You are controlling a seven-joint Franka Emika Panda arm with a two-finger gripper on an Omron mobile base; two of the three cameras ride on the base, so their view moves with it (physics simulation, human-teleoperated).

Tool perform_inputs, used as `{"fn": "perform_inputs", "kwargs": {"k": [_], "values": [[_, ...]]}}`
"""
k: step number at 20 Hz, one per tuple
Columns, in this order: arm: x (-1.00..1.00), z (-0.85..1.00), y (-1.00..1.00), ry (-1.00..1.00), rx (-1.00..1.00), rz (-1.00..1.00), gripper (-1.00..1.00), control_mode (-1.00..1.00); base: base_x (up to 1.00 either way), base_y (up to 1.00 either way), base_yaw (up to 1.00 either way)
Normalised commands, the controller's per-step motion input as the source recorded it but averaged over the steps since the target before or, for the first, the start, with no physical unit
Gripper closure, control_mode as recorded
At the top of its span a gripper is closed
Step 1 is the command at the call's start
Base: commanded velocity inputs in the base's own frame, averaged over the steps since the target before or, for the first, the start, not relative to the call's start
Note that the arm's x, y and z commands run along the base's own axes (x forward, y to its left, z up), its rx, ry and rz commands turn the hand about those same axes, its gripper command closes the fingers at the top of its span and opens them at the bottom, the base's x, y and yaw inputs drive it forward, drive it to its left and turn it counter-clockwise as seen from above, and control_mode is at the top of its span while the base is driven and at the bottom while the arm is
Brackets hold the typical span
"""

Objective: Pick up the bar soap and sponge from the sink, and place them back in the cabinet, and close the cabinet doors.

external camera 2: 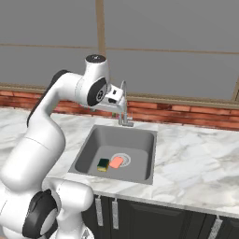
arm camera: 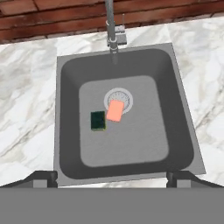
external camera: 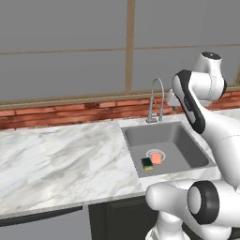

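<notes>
I have the two-finger gripper [arm camera: 112, 176] released, its dark tips spread wide at the lower corners of the hand view and holding nothing. It hangs high over the grey rectangular sink basin [arm camera: 70, 109], looking nearly straight down into it.

The small salmon-pink bar soap [arm camera: 115, 110] lies flat on the sink floor, partly over the round drain grate [arm camera: 124, 97]. Just beside it, touching or nearly so, sits the yellow sponge with its dark green scrub face [arm camera: 98, 120] turned up. The left base view shows the sponge [external camera: 147, 164] nearer the front wall of the sink and the soap [external camera: 156, 158] behind it.

I judge the step in hand to be the descent for the first pick. I would take the soap first and come down from above with the jaws straddling its narrow sides, so I need to roll the hand to match its slight slant. The sponge crowds one side, so I want a finger to land in the gap without shoving it. The chrome gooseneck faucet [external camera 2: 123, 105] stands at the back edge, close to the wrist in the right base view; I would keep the arm forward of it while lowering. The soap may be slick and thin, so I would close low and squarely.
</notes>
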Motion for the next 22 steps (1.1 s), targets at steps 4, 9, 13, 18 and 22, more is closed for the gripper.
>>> {"fn": "perform_inputs", "kwargs": {"k": [4, 9, 13, 18, 22], "values": [[0.00, -0.51, -0.17, 0.00, 0.00, -0.04, -1.00, -1.00, 0.00, 0.00, 0.00], [0.00, -0.53, -0.07, 0.00, 0.00, -0.02, -1.00, -1.00, 0.00, 0.00, 0.00], [0.06, -0.56, 0.00, 0.00, 0.00, -0.03, -1.00, -1.00, 0.00, 0.00, 0.00], [0.08, -0.54, 0.00, 0.00, 0.00, -0.03, -1.00, -1.00, 0.00, 0.00, 0.00], [0.12, -0.50, 0.00, 0.00, 0.00, -0.02, -1.00, -1.00, 0.00, 0.00, 0.00]]}}
